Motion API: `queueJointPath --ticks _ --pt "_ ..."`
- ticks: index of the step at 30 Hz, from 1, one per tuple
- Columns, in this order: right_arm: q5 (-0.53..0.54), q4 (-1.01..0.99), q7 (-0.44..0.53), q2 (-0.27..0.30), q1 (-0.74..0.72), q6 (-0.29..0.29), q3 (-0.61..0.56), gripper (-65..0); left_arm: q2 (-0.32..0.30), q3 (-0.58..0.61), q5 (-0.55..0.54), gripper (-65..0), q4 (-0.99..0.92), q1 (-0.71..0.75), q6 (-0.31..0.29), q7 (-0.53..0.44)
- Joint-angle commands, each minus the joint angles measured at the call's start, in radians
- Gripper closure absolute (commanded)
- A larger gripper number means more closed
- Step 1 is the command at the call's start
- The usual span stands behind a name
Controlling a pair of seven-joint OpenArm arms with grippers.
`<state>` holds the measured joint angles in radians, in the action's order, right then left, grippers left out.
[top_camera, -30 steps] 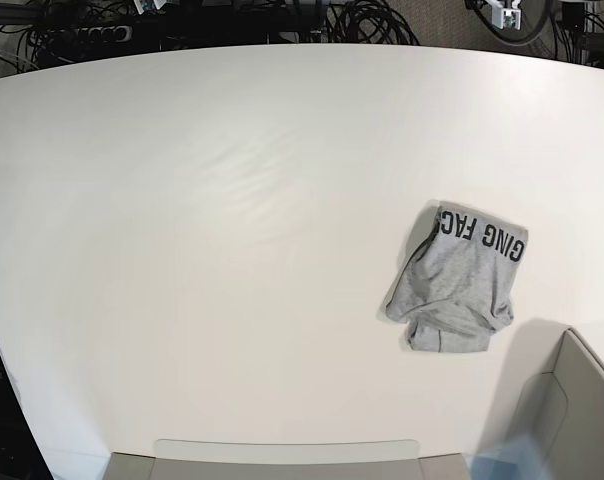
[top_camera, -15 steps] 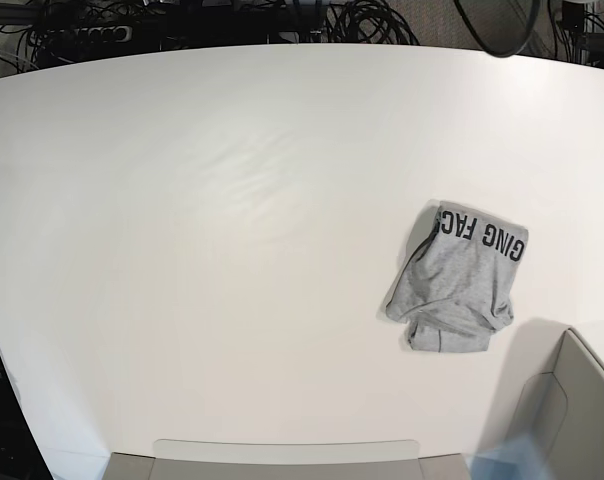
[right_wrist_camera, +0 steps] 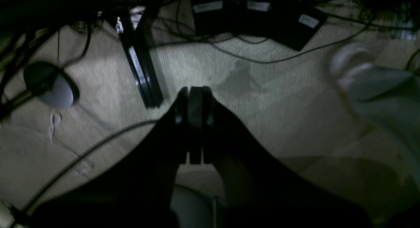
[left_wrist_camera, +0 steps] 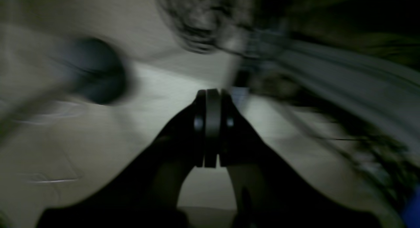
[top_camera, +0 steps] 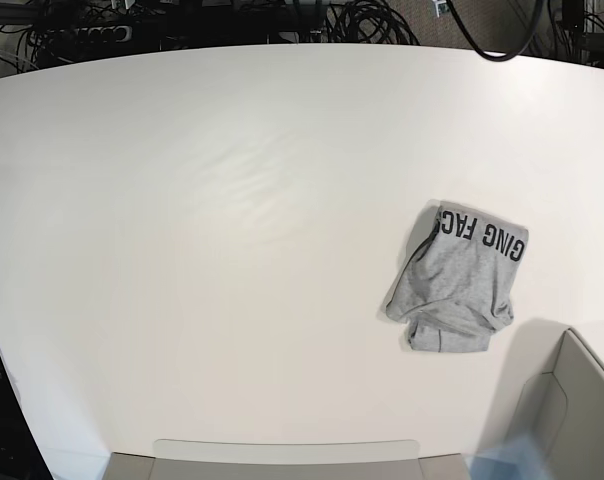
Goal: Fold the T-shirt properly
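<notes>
The heather-grey T-shirt [top_camera: 454, 287] lies folded into a small, slightly wrinkled packet on the right part of the white table [top_camera: 212, 230] in the base view, with black lettering along its far edge. Only small bits of my arms show at the top edge of the base view. In the left wrist view my left gripper [left_wrist_camera: 212, 96] is shut with nothing between its fingers, and the picture is blurred. In the right wrist view my right gripper [right_wrist_camera: 195, 93] is also shut and empty, hanging over carpeted floor. The T-shirt is not in either wrist view.
A grey bin corner [top_camera: 572, 410] sits at the table's front right. A pale tray edge [top_camera: 287, 455] runs along the front. Cables and power strips [right_wrist_camera: 141, 70] lie on the floor beyond the table. A dark round object [top_camera: 497, 25] sits at the far right edge.
The T-shirt has not moved. The dark round object past the table's far right edge has shifted across the three base frames.
</notes>
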<state>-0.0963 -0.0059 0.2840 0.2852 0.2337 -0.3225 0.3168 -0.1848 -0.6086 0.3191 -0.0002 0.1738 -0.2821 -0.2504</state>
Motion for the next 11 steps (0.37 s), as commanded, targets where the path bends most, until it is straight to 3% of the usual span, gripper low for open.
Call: queueJointPath --ticks 1,4,7,11 --pt "0.003 0.006 0.028 0.018 -0.021 0.056 -0.003 0.0 -0.003 0.002 0.022 0.0 0.000 0.003 0.020 0.023" --pt "-0.027 0.006 0.028 0.013 -0.038 0.231 -0.003 0.0 0.001 0.000 0.064 0.0 0.000 -0.006 0.083 0.082" --pt "-0.109 0.006 0.027 -0.004 -0.053 0.398 -0.003 0.0 0.003 0.000 0.071 -0.7 0.000 -0.024 0.106 0.092" --pt "-0.211 0.006 0.025 -0.024 -0.083 0.546 -0.003 0.0 0.005 0.000 0.070 -2.1 0.000 -0.030 0.105 0.096"
